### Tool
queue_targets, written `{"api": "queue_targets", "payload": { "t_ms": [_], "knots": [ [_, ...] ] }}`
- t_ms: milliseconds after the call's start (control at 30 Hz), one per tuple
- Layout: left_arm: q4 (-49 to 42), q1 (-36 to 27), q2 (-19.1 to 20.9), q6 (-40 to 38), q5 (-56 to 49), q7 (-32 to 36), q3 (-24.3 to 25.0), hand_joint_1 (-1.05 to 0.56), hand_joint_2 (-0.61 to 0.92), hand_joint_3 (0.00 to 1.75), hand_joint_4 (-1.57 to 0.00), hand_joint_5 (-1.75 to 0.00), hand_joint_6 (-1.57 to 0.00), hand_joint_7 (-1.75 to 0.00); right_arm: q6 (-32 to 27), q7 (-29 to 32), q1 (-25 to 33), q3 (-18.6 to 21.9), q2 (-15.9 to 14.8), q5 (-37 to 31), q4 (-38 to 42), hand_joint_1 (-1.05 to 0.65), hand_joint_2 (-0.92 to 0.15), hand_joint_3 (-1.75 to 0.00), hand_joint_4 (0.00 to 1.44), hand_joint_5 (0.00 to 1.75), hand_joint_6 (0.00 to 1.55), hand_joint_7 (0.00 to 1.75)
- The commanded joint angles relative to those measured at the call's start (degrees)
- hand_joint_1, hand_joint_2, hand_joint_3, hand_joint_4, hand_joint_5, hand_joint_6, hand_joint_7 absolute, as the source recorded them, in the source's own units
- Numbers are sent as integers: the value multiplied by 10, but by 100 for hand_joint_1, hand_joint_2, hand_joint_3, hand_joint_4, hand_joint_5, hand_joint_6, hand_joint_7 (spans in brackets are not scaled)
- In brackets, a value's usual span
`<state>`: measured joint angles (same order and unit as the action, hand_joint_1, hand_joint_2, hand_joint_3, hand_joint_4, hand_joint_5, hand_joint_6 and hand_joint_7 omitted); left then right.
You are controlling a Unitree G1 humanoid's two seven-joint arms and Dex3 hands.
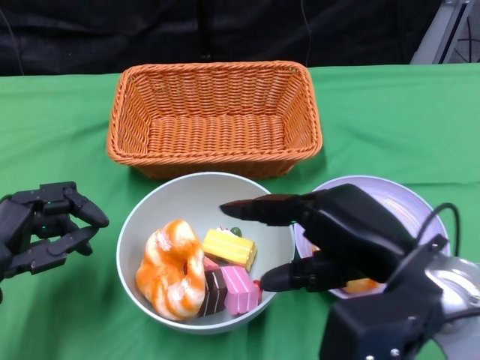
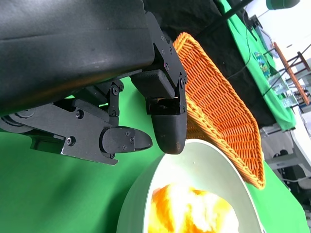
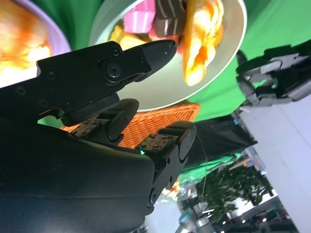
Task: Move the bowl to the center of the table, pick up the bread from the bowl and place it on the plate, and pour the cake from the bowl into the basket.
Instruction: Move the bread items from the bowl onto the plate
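A pale bowl (image 1: pixel 161 202) stands mid-table, just in front of the orange wicker basket (image 1: pixel 214 116). In the bowl lie an orange-and-white glazed bread (image 1: pixel 172 268) and small cakes: yellow (image 1: pixel 229 247), pink (image 1: pixel 240 289) and chocolate (image 1: pixel 214 292). My right hand (image 1: pixel 337 240) hovers over the bowl's right rim and the lavender plate (image 1: pixel 409 206), fingers spread, holding nothing. One finger (image 1: pixel 251 210) reaches over the bowl. An orange piece (image 1: pixel 361 285) lies on the plate, mostly hidden. Just left of the bowl and apart from it, my left hand (image 1: pixel 49 225) is closed.
The right wrist view shows the bowl (image 3: pixel 194 92), the bread (image 3: pixel 201 39), the basket (image 3: pixel 160 119) and my left hand (image 3: pixel 277 77). The left wrist view shows the bowl (image 2: pixel 204 165) and basket (image 2: pixel 218 107). Green cloth (image 1: pixel 60 135) covers the table.
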<state>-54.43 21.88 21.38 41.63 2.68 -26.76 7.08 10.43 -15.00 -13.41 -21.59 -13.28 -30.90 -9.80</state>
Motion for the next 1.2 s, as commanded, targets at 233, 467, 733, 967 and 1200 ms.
{"api": "queue_targets", "payload": {
  "t_ms": [233,467,733,967,1200],
  "knots": [
    [7,-4,5,5,7,2,5,-10,92,34,-76,-133,-78,-109,-5,7,-32,-21,27,-6,55,-58,-87,0,78,4,49,0],
    [7,-4,5,5,7,2,5,-10,92,34,-75,-133,-78,-108,-5,7,-32,-20,27,-6,55,-58,-87,0,78,3,49,0],
    [11,-4,7,-1,4,11,7,-12,92,33,-75,-133,-78,-108,-7,9,-45,-30,39,-7,83,-58,-88,0,72,0,46,0],
    [11,-1,7,2,9,39,23,-10,92,36,-80,-131,-80,-105,-5,-4,-142,-67,91,1,253,-60,-90,-1,59,0,39,0],
    [8,1,6,2,15,36,28,-10,92,34,-83,-130,-82,-102,17,10,-161,-72,101,3,307,-61,-91,0,57,0,39,0]
  ]
}}
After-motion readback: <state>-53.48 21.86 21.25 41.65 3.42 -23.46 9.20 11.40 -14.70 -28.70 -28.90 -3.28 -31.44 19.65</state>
